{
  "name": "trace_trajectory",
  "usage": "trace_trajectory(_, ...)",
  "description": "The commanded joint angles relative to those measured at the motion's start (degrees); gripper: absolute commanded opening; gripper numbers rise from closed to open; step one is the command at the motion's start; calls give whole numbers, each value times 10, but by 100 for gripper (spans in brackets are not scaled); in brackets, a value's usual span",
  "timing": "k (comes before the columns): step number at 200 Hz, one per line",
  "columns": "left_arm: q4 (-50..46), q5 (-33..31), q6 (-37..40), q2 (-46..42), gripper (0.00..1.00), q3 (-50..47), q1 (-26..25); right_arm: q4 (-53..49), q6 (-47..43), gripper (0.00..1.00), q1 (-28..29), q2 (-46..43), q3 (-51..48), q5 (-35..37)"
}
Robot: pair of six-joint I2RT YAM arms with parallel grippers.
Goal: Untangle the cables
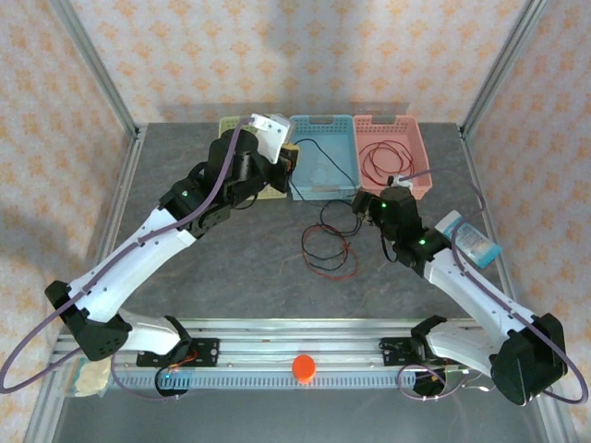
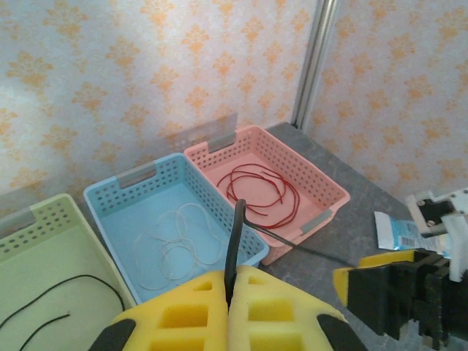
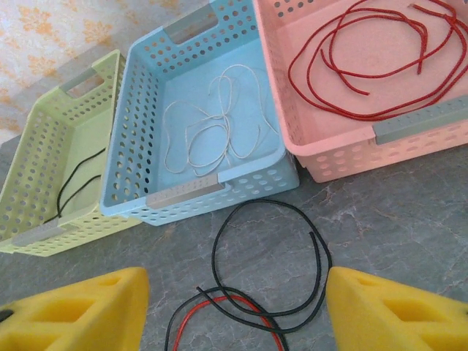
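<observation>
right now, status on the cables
left gripper shut on black cable, held up near blue bin. right gripper open above table. red cable crosses black loops there, not yet apart. nothing blocking.

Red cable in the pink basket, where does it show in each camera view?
Top external: red cable at upper right, coiled in the pink basket.
Left wrist: red cable just right of centre.
Right wrist: red cable in the top right corner.
Shared landmark: the blue basket, directly left of the pink one.
</observation>
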Motion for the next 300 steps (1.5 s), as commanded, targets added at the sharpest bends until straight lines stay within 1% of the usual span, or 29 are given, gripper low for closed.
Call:
trace_trajectory(1,14,-28,1,-13,0,10,15,2,11,65,-3,-14,-7,-12)
trace_trajectory(11,14,-36,-5,-12,0,8,23,17,2,65,-3,-20,-9,-26)
trace_trajectory(28,21,-53,-22,-12,0,1,37,47,-22,65,-3,-27,-12,-72)
trace_trajectory(45,32,-59,-41,-12,0,-9,58,55,-41,65,-2,-25,-3,-103)
trace_trajectory(98,82,-83,-92,-6,0,-44,124,69,-54,65,33,0,29,-78)
trace_trajectory(133,126,-72,-126,-5,0,-75,167,98,-50,65,56,43,61,-78)
trace_trajectory(160,154,-65,-142,1,0,-93,194,121,-42,65,62,69,92,-87)
trace_trajectory(165,160,-65,-143,3,0,-94,198,125,-40,65,62,85,99,-90)
trace_trajectory(212,195,-58,-159,32,0,-99,231,154,-44,65,64,148,169,-108)
trace_trajectory(256,246,-56,-177,59,0,-113,254,164,-51,68,64,215,235,-126)
trace_trajectory(284,251,-40,-185,87,0,-96,265,161,-45,68,65,244,266,-145)
trace_trajectory(300,253,-42,-183,102,0,-89,269,160,-44,68,65,249,269,-145)
